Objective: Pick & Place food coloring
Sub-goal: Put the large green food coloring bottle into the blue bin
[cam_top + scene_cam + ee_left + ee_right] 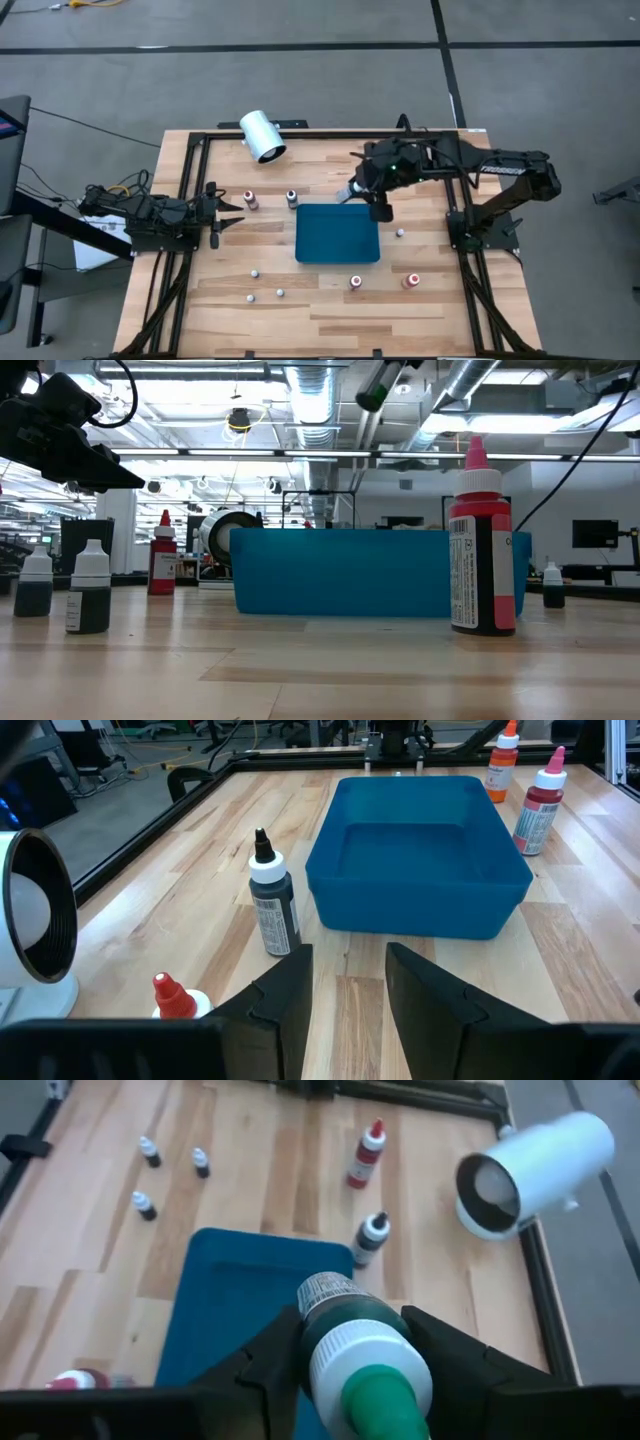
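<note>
My right gripper [362, 1350] is shut on a food coloring bottle [345, 1325] with a dark green body, white cap and green tip. In the high view it [352, 192] hovers over the far right corner of the blue tray [337, 233]. My left gripper [345, 1005] is open and waits low at the table's left side [225, 222], pointing at the tray. Other food coloring bottles stand upright on the table: a red one [250, 200] and a black one [292, 198] left of the tray, and an orange one and a pink-tipped red one [355, 283] [412, 282] near the near edge. My right gripper pinches the green bottle between its two fingers, one finger [270, 1365] on each side of the body just below the white cap [365, 1355]. The bottle lies along the fingers, its green tip toward the wrist camera. It is lifted clear, above the tray.
A large white cylinder [262, 137] lies near the far left corner. Small white-capped bottles are scattered near the near edge [255, 272] [281, 292] [250, 297], and one stands right of the tray [400, 232]. A black frame [190, 180] rims the table.
</note>
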### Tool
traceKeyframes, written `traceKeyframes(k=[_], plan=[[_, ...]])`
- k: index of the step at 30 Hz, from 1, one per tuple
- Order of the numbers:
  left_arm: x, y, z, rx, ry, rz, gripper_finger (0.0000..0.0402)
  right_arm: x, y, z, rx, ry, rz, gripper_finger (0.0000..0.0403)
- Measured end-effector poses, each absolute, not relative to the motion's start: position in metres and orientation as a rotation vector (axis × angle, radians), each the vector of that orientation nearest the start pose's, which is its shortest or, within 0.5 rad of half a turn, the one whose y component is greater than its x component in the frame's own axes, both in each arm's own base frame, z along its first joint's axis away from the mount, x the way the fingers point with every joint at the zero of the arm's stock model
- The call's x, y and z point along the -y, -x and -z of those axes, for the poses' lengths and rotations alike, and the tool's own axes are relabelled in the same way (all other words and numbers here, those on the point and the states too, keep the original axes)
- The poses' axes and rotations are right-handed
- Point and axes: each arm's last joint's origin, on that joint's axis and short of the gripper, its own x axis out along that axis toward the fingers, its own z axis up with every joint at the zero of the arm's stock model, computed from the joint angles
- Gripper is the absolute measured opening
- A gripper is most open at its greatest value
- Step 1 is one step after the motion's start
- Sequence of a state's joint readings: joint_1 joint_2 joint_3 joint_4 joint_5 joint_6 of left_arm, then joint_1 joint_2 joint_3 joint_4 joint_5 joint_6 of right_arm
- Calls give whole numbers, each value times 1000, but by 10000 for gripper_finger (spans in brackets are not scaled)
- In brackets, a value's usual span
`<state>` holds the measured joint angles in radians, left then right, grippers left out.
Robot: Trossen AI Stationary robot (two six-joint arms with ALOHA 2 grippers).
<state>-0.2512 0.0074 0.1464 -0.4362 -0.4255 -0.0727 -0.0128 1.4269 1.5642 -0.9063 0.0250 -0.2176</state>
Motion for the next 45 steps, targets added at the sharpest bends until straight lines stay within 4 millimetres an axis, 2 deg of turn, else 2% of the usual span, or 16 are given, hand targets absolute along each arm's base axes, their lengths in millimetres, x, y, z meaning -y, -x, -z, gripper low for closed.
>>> traceKeyframes(k=[5,10,17,20,24,27,32,35,41,45], plan=[[8,-81,-171,-274,-25,-184,122,2,-288,-393,-741,200,-44,150],[8,-81,-171,-274,-25,-184,122,4,-289,-391,-751,82,11,138],[8,-81,-171,-274,-25,-184,122,5,-287,-383,-827,-69,226,162],[8,-81,-171,-274,-24,-183,122,6,-283,-377,-881,-174,299,155],[8,-81,-171,-274,-24,-184,122,5,-286,-368,-927,-292,368,138],[8,-81,-171,-273,-16,-185,122,1,-291,-363,-938,-336,379,140],[8,-81,-171,-272,-5,-186,122,-5,-303,-346,-1024,-391,415,165],[8,-81,-171,-272,-5,-185,122,-8,-309,-331,-1109,-393,449,165],[9,-81,-171,-272,0,-182,122,-22,-328,-293,-1276,-308,482,144],[9,-81,-171,-273,0,-177,122,-31,-340,-272,-1322,-226,494,152]])
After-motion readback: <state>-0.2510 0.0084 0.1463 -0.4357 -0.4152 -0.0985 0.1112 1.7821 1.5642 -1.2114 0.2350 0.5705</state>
